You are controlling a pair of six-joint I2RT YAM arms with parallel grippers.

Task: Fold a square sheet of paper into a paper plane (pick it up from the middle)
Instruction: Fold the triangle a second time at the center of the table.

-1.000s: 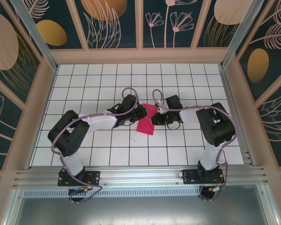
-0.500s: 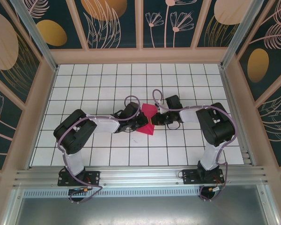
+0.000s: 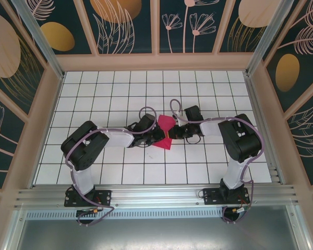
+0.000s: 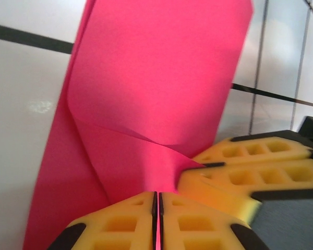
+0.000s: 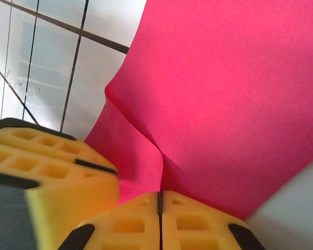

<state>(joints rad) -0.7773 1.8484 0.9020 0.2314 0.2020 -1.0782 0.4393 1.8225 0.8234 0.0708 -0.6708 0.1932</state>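
Left gripper: reaches in from the left, yellow pads nearly together. On its wrist camera a thin pink sliver runs down the seam between them, so it is slightly open, pressing down on the paper's fold.

Right gripper: comes in from the right, tips almost meeting the left one's. On its own camera the pads are closed against each other at the paper's edge, pinching it. The two grippers sit just beside each other. Each camera catches the other's yellow fingers close alongside.

Sheet of paper: magenta-pink, folded smaller than a flat square, near the middle of the tabletop, held by the right gripper's fingers. One part pokes out toward the near edge below the grippers, and the larger part rises on the far side of them. Close up it is buckled, with a curved crease running down to the pinch point. The right wrist view has the same pucker.

Whether its lower edge touches the tiles, I can't tell.

Beyond: bare white tiles to the far edge.
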